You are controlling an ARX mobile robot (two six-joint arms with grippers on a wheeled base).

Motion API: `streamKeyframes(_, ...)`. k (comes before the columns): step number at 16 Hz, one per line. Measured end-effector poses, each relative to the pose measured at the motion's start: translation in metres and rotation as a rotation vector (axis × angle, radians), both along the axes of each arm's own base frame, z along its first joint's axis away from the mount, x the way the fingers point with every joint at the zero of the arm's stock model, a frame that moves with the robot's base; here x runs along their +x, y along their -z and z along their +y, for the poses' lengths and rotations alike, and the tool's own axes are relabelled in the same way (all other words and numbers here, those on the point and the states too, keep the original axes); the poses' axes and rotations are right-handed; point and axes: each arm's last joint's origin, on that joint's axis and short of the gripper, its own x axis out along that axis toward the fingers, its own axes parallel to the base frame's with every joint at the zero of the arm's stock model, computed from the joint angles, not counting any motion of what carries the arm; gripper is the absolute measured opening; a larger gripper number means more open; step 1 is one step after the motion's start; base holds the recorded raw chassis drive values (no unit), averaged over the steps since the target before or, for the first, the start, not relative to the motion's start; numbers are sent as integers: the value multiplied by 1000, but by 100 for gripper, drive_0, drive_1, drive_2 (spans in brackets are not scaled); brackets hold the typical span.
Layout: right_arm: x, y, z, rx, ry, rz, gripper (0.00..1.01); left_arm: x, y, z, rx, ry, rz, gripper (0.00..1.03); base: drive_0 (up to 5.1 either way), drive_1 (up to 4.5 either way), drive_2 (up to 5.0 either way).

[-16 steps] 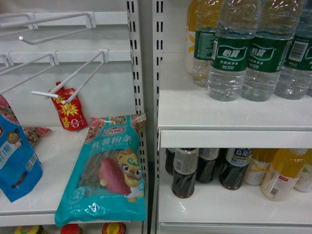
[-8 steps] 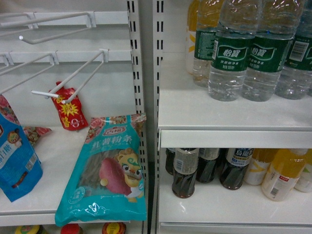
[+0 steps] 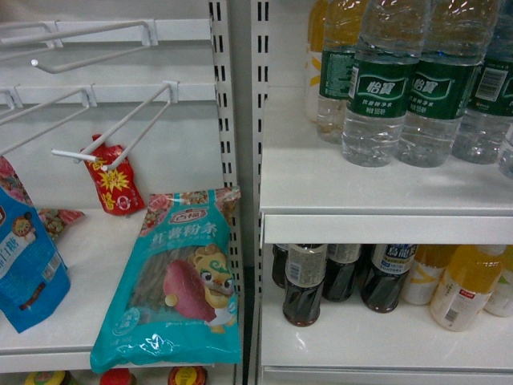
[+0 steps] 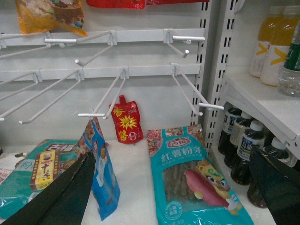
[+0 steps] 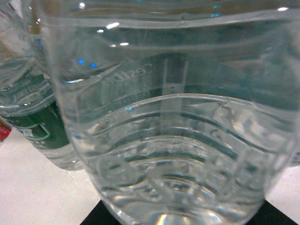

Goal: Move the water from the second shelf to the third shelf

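Head view counts: four green-label water bottles (image 3: 377,88) on upper shelf at 1 o'clock, a fifth sliver at 3 o'clock edge unclear; one yellowish bottle (image 3: 317,48) behind them at 12; four dark cola bottles (image 3: 304,285) at 5 o'clock; two, maybe three, orange drinks (image 3: 465,285) at 4; one teal noodle bag (image 3: 178,277) at 7; one red pouch (image 3: 114,178) at 9; one blue bag (image 3: 24,269) at 8

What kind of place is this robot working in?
Most likely a small shop or supermarket aisle: white slotted shelving stocked with rows of bottled water, display hooks for hanging goods, and packaged snacks.
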Motion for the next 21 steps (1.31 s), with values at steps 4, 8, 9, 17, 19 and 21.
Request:
streamKeyframes(4,13,2,4,-11,2,24,37,0,0,0,0,0,0,98,0,0,0)
streamKeyframes(8,18,6,1,-16,14,35,37,0,0,0,0,0,0,98,0,0,0)
streamKeyframes(9,20,8,1,-17,15,39,37,0,0,0,0,0,0,98,0,0,0)
streamKeyframes(17,31,15,-6,-27,45,54,37,0,0,0,0,0,0,98,0,0,0)
streamKeyframes(19,31,15,-6,-26,45,55,37,0,0,0,0,0,0,98,0,0,0)
streamKeyframes(21,31,15,-6,-26,44,56,37,0,0,0,0,0,0,98,0,0,0)
